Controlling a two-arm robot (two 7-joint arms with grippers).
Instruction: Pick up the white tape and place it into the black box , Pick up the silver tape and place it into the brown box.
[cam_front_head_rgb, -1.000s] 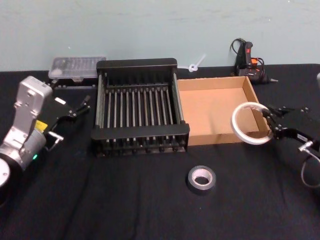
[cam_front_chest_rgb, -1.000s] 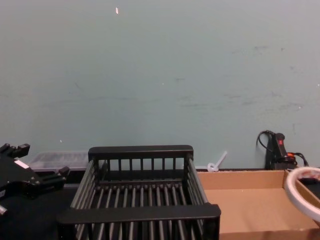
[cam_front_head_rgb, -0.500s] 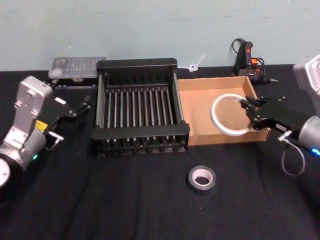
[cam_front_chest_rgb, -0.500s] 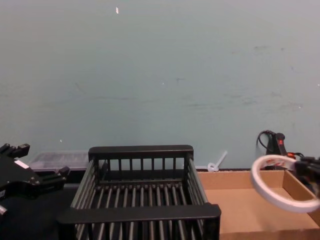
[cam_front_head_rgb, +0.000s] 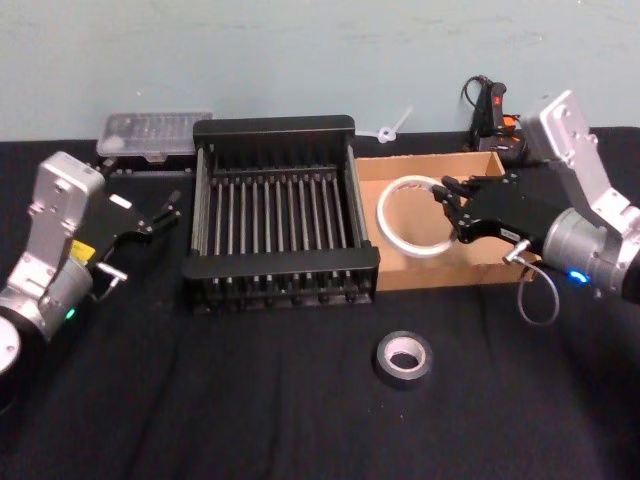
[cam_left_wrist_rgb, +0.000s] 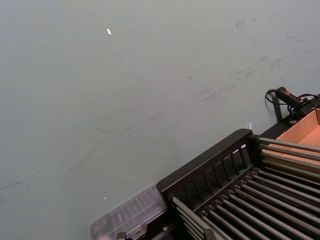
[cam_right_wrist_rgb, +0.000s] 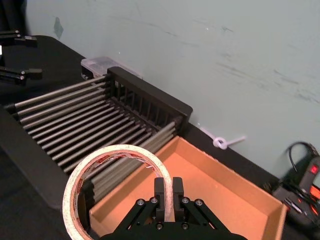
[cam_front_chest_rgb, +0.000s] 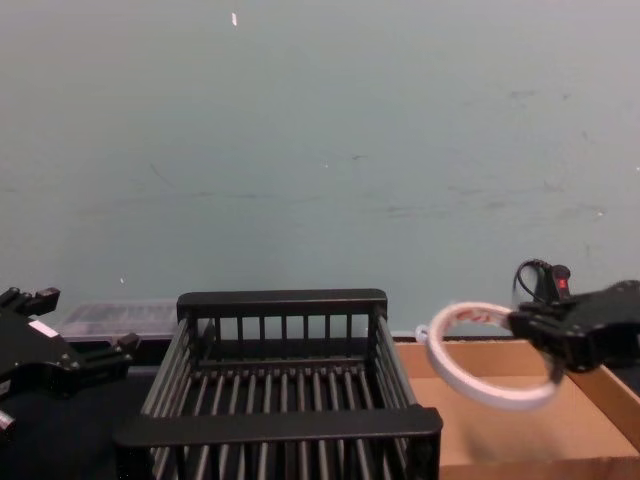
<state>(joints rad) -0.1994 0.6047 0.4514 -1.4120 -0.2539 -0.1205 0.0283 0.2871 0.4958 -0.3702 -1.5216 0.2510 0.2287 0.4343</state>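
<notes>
In the head view I'm holding the thin white tape ring by its rim in the right gripper; it hangs ahead of the fingertips above the shallow tan cardboard box, just beside the black slatted plastic crate. The small grey-silver tape roll is lying flat, hole up, nearer to me than the gripper. The left gripper is idling open beside the crate.

From the right wrist, the fingers are pinching the ring's edge.

In the chest view the ring is tilting, hole facing partly upward.

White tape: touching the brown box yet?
Apart. Chest view shows the white tape held in the air by the right gripper, above the brown box.
</notes>
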